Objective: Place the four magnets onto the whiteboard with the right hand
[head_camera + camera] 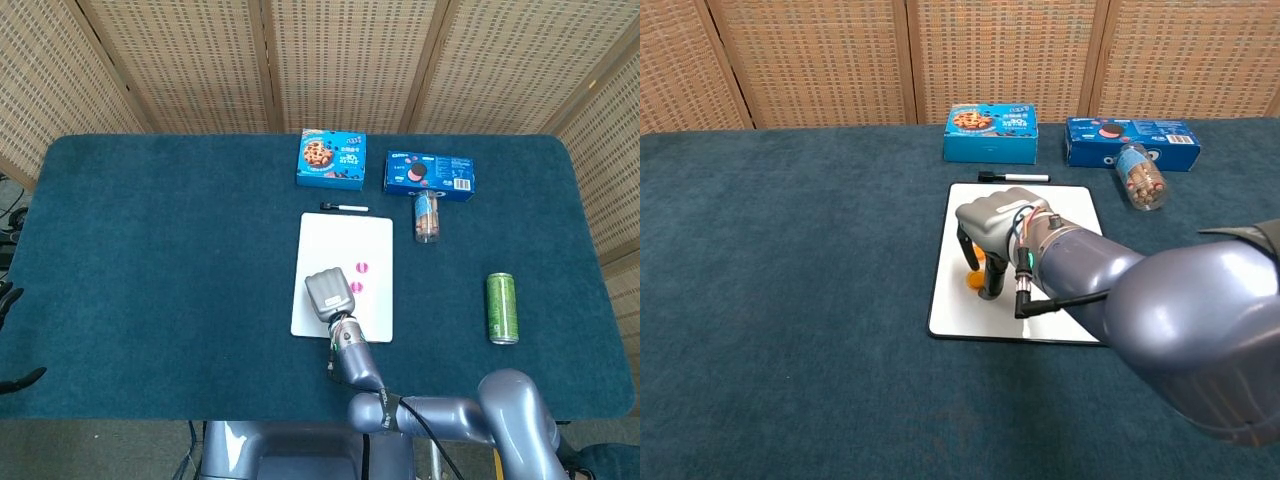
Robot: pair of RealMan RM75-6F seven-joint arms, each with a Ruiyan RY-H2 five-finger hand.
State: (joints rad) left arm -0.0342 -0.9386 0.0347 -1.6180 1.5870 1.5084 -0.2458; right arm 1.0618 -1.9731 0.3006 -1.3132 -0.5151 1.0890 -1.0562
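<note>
Right hand: palm down over the lower left of the whiteboard, fingers curled downward; whether they grip anything, I cannot tell.
Orange magnets: on the board, under the fingertips.
Pink magnets: on the board, just beside the hand.
Left hand: at the table's far left edge, mostly cut off.

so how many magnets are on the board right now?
Two pink magnets lie flat on the whiteboard. In the chest view an orange magnet sits on the board beside the fingertips of the right hand, and a second orange one shows behind the fingers. Whether the hand holds either, I cannot tell. If both are released, all four are placed.
</note>
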